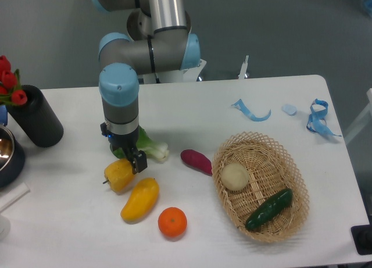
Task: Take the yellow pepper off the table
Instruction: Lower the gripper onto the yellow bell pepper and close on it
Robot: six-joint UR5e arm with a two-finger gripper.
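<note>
Camera view showed the gripper (129, 158) directly over the yellow pepper (119, 174) on the table (192, 99); jaws wide open. Leafy green (152, 146) lay just behind, mango-like fruit (140, 199) just in front.

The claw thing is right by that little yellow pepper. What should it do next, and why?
Probably ease straight down a little. The gripper hangs at the upper right edge of the small blocky yellow pepper, which lies free on the white table. Its jaws are wide open.
</note>
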